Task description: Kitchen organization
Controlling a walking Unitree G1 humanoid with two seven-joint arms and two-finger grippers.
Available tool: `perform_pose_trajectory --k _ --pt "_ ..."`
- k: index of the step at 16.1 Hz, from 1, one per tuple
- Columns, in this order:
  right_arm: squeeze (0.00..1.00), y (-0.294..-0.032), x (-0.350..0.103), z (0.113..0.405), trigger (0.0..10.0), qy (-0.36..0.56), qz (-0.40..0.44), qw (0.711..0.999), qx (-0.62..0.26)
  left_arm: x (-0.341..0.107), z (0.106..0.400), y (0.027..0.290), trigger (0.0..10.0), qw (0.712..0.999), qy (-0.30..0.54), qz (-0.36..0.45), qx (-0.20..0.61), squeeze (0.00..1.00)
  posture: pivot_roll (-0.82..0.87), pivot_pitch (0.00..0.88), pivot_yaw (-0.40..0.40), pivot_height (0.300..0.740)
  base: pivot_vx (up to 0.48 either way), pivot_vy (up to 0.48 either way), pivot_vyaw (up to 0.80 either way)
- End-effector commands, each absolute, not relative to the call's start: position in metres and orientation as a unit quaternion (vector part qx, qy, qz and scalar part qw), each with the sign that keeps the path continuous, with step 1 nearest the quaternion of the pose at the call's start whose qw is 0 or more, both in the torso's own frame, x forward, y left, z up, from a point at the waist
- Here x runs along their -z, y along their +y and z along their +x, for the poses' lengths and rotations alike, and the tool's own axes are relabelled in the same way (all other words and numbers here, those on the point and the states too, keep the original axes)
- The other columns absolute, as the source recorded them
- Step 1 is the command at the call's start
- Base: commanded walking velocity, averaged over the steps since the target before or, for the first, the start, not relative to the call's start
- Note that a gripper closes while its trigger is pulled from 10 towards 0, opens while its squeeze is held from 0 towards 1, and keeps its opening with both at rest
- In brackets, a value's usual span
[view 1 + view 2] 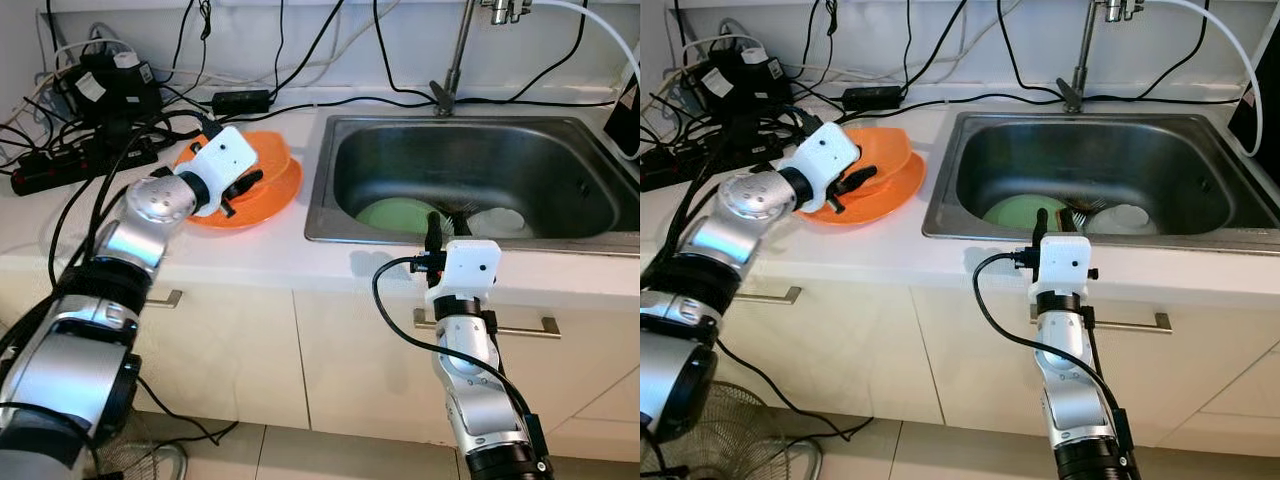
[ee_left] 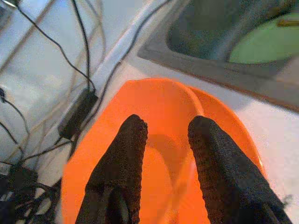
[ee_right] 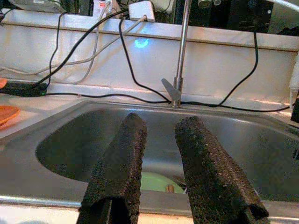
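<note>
**Left claw poised over stacked orange dishes, right claw waiting at the sink edge**

The left claw (image 2: pixel 163 154) hovers just above the orange bowl (image 1: pixel 262 160), its two black fingers parted with nothing between them. The bowl sits on an orange plate (image 1: pixel 270 200) directly beneath the claw, on the counter (image 1: pixel 200 255) beside the sink (image 1: pixel 560 240). A black adapter (image 1: pixel 240 100) and its cables (image 1: pixel 110 140) lie just beyond the claw.

The right claw (image 3: pixel 156 158) is held in front of the sink's near rim, fingers moderately apart and holding nothing. Ahead of it and below, in the basin, lie a green plate (image 1: pixel 395 215) and a white dish (image 1: pixel 500 222), with the tap (image 1: pixel 455 60) farther beyond.

Risks, as I judge them: closing on the bowl's smooth rim may let it slip or drag the plate beneath along. A reach too far forward could snag the cables. The right claw may knock the rim on its way down.
</note>
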State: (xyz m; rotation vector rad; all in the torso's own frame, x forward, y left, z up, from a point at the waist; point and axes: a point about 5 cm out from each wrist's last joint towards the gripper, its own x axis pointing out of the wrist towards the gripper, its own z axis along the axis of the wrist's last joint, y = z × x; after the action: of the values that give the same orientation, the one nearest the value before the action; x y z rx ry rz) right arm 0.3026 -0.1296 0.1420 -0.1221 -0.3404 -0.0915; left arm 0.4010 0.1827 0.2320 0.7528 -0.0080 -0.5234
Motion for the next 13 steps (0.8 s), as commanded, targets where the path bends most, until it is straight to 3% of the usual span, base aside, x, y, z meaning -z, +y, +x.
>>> perform_pose_trajectory --k 1,5,7,11,13 --pt "0.00 -0.127 -0.143 0.305 10.0 -0.167 -0.058 0.983 0.043 -0.236 0.401 0.186 10.0 0.890 0.006 0.373 0.262 0.00 0.07 0.015 0.102 0.740 0.000 0.000 0.00" --pt "0.00 -0.126 -0.142 0.305 10.0 -0.167 -0.058 0.983 0.040 -0.221 0.402 0.190 10.0 0.881 0.041 0.394 0.259 0.00 0.07 0.017 0.100 0.740 0.000 0.000 0.00" --pt "0.00 -0.127 -0.142 0.305 10.0 -0.167 -0.059 0.983 0.041 -0.227 0.404 0.191 10.0 0.893 0.027 0.380 0.241 0.00 0.06 0.018 0.099 0.740 0.000 0.000 0.00" --pt "0.00 -0.127 -0.141 0.305 10.0 -0.165 -0.060 0.984 0.041 -0.267 0.408 0.202 10.0 0.954 -0.067 0.250 0.150 0.00 0.07 0.020 0.093 0.740 0.000 0.000 0.00" --pt "0.00 -0.126 -0.140 0.305 10.0 -0.163 -0.060 0.984 0.039 -0.270 0.410 0.212 10.0 0.973 -0.070 0.197 0.098 0.00 0.08 0.020 0.093 0.740 0.000 0.000 0.00"
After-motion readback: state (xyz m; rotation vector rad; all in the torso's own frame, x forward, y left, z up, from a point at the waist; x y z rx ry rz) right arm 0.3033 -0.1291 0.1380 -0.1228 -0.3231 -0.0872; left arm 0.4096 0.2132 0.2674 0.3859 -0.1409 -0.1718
